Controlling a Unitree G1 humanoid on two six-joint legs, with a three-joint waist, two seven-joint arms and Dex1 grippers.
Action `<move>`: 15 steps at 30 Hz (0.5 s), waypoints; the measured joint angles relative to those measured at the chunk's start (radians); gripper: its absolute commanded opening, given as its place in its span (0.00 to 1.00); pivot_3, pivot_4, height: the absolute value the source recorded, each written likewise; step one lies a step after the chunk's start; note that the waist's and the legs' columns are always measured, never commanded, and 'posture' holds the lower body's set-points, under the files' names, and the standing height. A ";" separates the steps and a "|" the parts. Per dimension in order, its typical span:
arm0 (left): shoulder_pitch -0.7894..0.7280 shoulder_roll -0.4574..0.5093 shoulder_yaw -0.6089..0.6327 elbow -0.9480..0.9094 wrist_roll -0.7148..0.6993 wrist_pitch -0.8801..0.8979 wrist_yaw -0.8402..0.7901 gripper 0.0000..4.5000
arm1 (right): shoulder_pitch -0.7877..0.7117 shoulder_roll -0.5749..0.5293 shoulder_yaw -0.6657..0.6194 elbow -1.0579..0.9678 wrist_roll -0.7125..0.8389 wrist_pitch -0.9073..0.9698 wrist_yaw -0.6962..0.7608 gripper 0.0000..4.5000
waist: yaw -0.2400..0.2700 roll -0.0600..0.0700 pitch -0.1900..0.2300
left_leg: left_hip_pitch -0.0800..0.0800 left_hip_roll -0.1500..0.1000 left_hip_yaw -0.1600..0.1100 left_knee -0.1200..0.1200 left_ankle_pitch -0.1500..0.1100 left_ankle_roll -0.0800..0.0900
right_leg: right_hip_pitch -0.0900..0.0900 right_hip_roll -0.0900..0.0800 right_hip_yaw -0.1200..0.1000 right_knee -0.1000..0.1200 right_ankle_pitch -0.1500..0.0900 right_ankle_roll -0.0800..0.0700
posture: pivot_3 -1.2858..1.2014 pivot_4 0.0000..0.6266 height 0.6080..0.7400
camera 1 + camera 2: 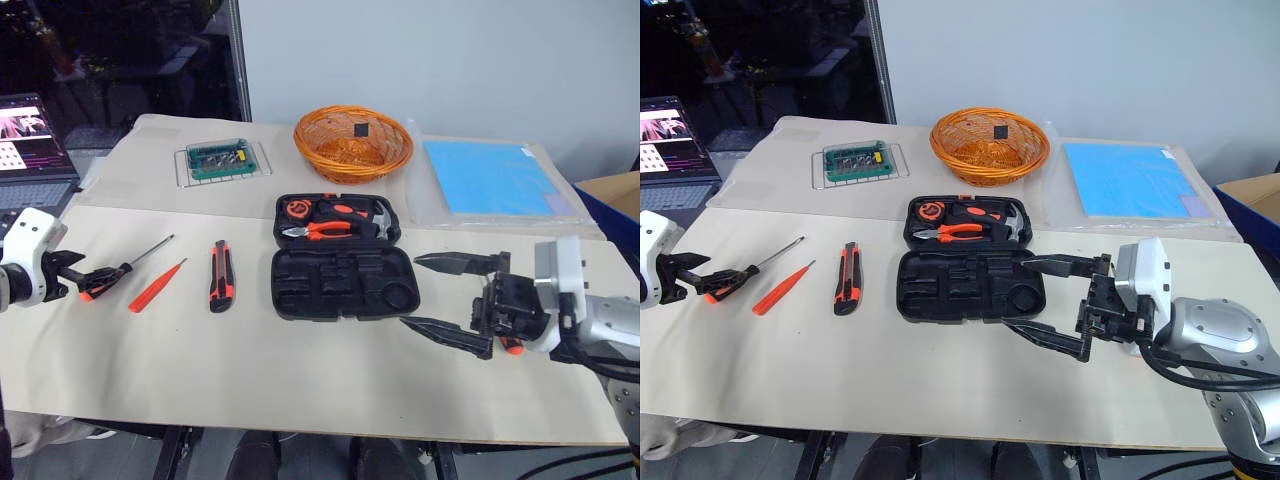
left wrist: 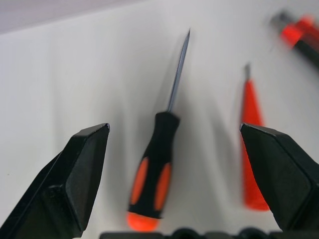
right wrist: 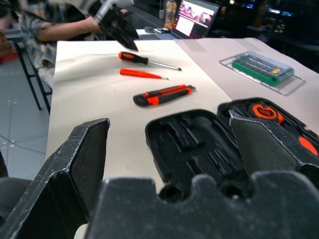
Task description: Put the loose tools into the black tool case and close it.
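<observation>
The black tool case point(image 1: 340, 283) lies open in the middle of the table. Its near half shows bare recesses; pliers and a hammer sit in its far half point(image 1: 338, 220). To its left lie an orange-and-black utility knife point(image 1: 221, 276), a slim orange screwdriver point(image 1: 157, 286) and an orange-and-black screwdriver point(image 2: 152, 172). My left gripper point(image 1: 80, 275) is open, low over that screwdriver's handle, which lies untouched between its fingers. My right gripper point(image 1: 410, 291) is open and empty, pointing at the case's right end. A small orange piece point(image 1: 512, 346) peeks from under the right wrist.
An orange woven basket point(image 1: 353, 143) stands behind the case. A green bit set point(image 1: 222, 160) lies to its left and a blue sheet point(image 1: 495, 178) to its right. A laptop point(image 1: 30, 150) sits at far left. A person's arm point(image 3: 65, 27) rests beyond the table.
</observation>
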 measured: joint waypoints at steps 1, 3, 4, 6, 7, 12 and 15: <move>-0.036 -0.008 -0.028 0.054 0.035 -0.031 -0.017 0.94 | -0.007 -0.001 0.001 -0.002 0.001 0.005 -0.007 1.00 | 0.000 0.000 0.000 | 0.000 0.000 -0.001 0.000 0.000 0.000 | 0.001 0.000 -0.001 0.000 0.000 0.000 | 0.52 0.24 1.00; -0.121 -0.030 -0.081 0.177 0.106 -0.090 -0.042 0.84 | -0.024 -0.001 0.009 -0.008 0.002 0.015 -0.026 1.00 | 0.000 -0.001 0.000 | 0.000 0.000 -0.001 0.000 0.000 0.000 | 0.001 0.001 -0.001 0.001 0.000 0.001 | 0.52 0.24 1.00; -0.155 -0.040 -0.103 0.233 0.138 -0.118 -0.055 0.74 | -0.037 -0.001 0.016 -0.017 0.003 0.019 -0.036 1.00 | 0.000 -0.001 0.000 | 0.000 0.000 -0.001 0.000 0.000 0.000 | 0.000 0.001 -0.001 0.001 0.000 0.001 | 0.52 0.24 1.00; -0.198 -0.064 -0.126 0.321 0.186 -0.170 -0.081 0.56 | -0.039 -0.001 0.023 -0.041 0.009 0.032 -0.053 1.00 | -0.003 -0.001 0.000 | 0.000 0.000 -0.001 0.000 0.000 0.000 | 0.001 0.001 -0.001 0.001 0.000 0.001 | 0.52 0.24 1.00; -0.210 -0.067 -0.129 0.341 0.196 -0.186 -0.090 0.48 | -0.039 -0.001 0.026 -0.045 0.015 0.036 -0.060 1.00 | -0.003 -0.001 0.000 | 0.000 0.000 -0.001 0.001 0.000 0.000 | 0.001 0.001 -0.001 0.002 0.000 0.001 | 0.52 0.24 1.00; -0.237 -0.072 -0.109 0.403 0.219 -0.246 -0.138 0.18 | -0.037 -0.002 0.027 -0.066 0.039 0.055 -0.089 1.00 | -0.004 -0.001 0.000 | 0.001 0.000 -0.001 0.003 0.000 0.000 | 0.002 0.000 -0.001 0.004 0.000 0.001 | 0.52 0.24 1.00; -0.228 -0.076 -0.047 0.360 0.152 -0.246 -0.268 0.18 | -0.017 -0.009 0.013 -0.078 0.040 0.055 -0.102 1.00 | -0.002 -0.003 0.001 | 0.000 0.001 -0.002 0.004 0.000 0.000 | 0.002 0.000 -0.001 0.004 0.000 0.001 | 0.52 0.24 1.00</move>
